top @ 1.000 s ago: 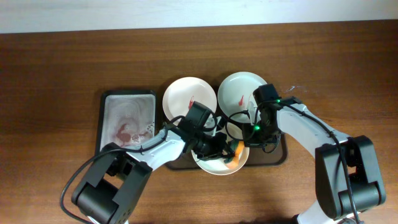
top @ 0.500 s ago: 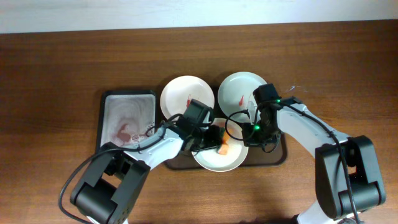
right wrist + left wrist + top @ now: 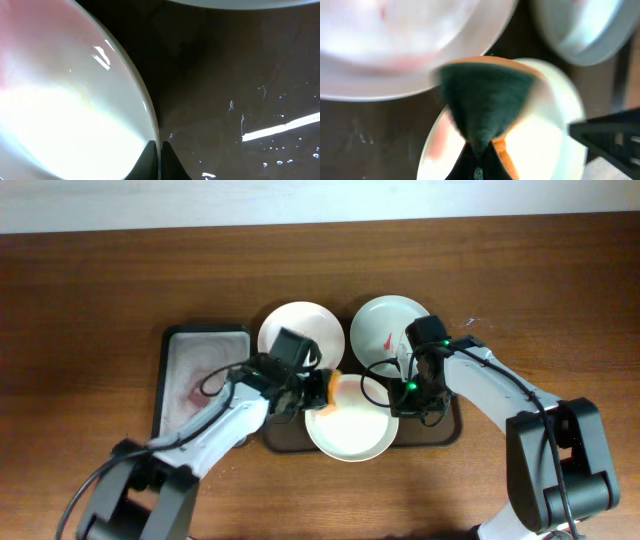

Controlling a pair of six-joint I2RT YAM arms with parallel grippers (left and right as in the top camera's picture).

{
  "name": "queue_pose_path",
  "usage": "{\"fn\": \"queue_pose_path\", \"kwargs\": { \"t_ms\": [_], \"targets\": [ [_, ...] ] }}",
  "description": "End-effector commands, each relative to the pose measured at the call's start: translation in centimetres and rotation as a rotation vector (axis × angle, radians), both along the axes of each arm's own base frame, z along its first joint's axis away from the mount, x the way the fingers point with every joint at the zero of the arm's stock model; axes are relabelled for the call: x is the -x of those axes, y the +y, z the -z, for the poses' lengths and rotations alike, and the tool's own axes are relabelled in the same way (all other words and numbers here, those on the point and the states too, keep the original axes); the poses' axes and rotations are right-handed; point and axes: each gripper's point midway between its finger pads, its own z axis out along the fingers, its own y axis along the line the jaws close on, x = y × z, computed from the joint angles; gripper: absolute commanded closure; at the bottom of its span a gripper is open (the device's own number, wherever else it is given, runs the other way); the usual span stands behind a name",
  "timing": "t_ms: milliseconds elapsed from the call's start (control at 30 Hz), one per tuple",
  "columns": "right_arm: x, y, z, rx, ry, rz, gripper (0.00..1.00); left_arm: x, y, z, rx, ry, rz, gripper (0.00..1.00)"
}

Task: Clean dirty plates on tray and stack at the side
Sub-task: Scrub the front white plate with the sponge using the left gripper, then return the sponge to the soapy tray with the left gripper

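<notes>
Three plates sit on the dark brown tray (image 3: 445, 432). The back left plate (image 3: 300, 330) and back right plate (image 3: 385, 323) each carry a small red smear. The front plate (image 3: 352, 430) is mostly white with a faint pink patch near its back left. My left gripper (image 3: 318, 392) is shut on an orange sponge with a green scouring face (image 3: 485, 102), held at the front plate's (image 3: 545, 145) back left rim. My right gripper (image 3: 159, 150) is shut on the front plate's (image 3: 65, 110) right rim, over the wet tray floor (image 3: 225, 90).
A smaller grey metal tray (image 3: 205, 340) with pink-red smears lies left of the brown tray. Bare wooden table surrounds both trays. In the left wrist view the back left plate (image 3: 395, 40) and back right plate (image 3: 580, 30) lie beyond the sponge.
My left gripper has carried the sponge from the front plate's right front across to its back left rim. The right gripper has kept its hold on the rim.
</notes>
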Motion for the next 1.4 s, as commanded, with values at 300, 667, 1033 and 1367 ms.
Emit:
{"fn": "queue_pose_path", "kwargs": {
  "t_ms": [300,667,1033,1367],
  "targets": [
    [0.5,-0.4,0.6,0.032,0.014,-0.015,0.96,-1.8,9.0,-5.9,-0.271,-0.214,-0.001,1.0],
    [0.5,-0.5,0.6,0.032,0.016,-0.015,0.96,-2.5,20.2,-2.0,-0.662,-0.093,-0.105,1.0],
    [0.5,-0.4,0.6,0.032,0.015,-0.015,0.96,-2.6,20.3,2.4,-0.69,0.007,-0.073,0.32],
    [0.6,-0.5,0.5,0.032,0.017,-0.015,0.96,-4.0,19.6,5.6,-0.668,0.009,-0.067,0.94]
  ]
}}
